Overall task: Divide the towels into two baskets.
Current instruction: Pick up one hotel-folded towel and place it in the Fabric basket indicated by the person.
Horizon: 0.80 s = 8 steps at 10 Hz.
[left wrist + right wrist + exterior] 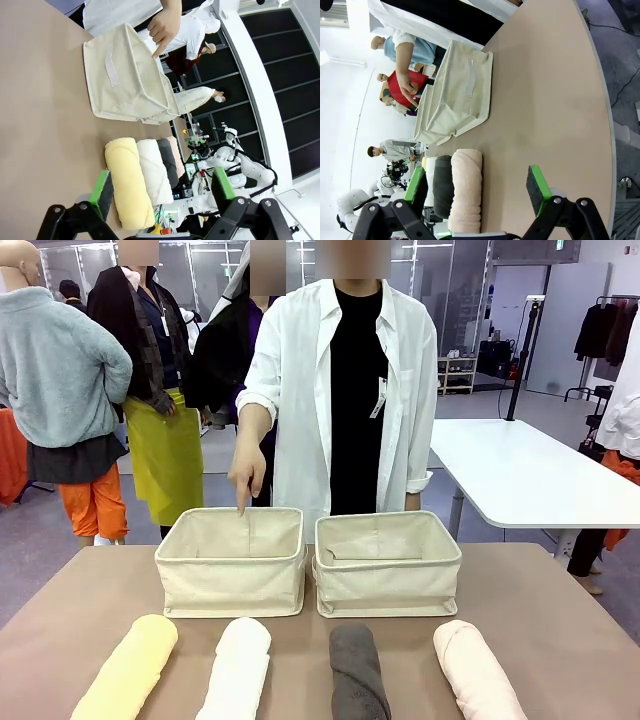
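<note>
Four rolled towels lie in a row along the table's near edge: pale yellow (130,668), white (238,668), dark grey (357,672) and pale pink (475,670). Behind them two cream canvas baskets stand side by side, the left basket (231,561) and the right basket (387,563), both with nothing inside. A person's hand (246,476) points a finger down at the left basket's far rim. My left gripper (162,192) is open to the left of the yellow towel (127,182). My right gripper (477,186) is open to the right of the pink towel (466,190).
The person in a white shirt (340,390) stands at the table's far side, right behind the baskets. The brown tabletop (560,610) has free room to either side of the baskets. A white table (520,475) stands farther off at the right.
</note>
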Available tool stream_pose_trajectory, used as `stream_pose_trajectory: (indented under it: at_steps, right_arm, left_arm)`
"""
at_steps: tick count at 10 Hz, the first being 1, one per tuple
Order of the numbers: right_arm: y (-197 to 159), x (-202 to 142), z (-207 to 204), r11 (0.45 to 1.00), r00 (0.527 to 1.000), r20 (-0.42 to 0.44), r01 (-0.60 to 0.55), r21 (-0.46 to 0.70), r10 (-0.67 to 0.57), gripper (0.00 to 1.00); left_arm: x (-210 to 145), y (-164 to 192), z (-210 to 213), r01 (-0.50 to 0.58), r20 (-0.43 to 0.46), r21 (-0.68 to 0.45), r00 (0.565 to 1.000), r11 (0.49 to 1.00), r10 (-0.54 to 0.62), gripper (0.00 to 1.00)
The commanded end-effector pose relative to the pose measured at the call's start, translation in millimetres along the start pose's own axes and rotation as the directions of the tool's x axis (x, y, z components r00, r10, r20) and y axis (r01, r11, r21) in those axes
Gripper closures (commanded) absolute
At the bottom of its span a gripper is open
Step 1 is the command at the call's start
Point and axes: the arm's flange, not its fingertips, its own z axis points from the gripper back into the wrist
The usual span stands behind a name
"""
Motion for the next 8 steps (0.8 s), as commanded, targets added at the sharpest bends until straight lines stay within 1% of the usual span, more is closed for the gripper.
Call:
stream_pose_trajectory:
  at_steps: [1, 5, 6, 7, 8]
  right_arm:
    - [2, -1, 0, 1.0, 1.0, 0.007, -0.002, 0.008, 0.002, 0.0]
    - [2, -1, 0, 1.0, 1.0, 0.007, -0.002, 0.008, 0.002, 0.0]
    - [2, -1, 0, 1.0, 1.0, 0.007, -0.002, 0.008, 0.002, 0.0]
    - [2, -1, 0, 1.0, 1.0, 0.007, -0.002, 0.008, 0.002, 0.0]
    - [2, -1, 0, 1.0, 1.0, 0.007, -0.002, 0.008, 0.002, 0.0]
  left_arm:
    - [-1, 0, 3, -0.001, 0.007, 0.001, 1.0, 1.0, 0.001, 0.0]
    - [0, 0, 0, 0.0, 0.0, 0.0, 1.0, 1.0, 0.0, 0.0]
    - [5, -23, -15, 0.083, -0.096, 0.083, 0.993, 0.993, -0.074, 0.0]
    - [7, -48, -37, 0.125, -0.151, 0.064, 0.982, 0.99, -0.114, 0.0]
    - [8, -69, -63, 0.195, -0.266, 0.171, 0.953, 0.966, -0.145, 0.0]
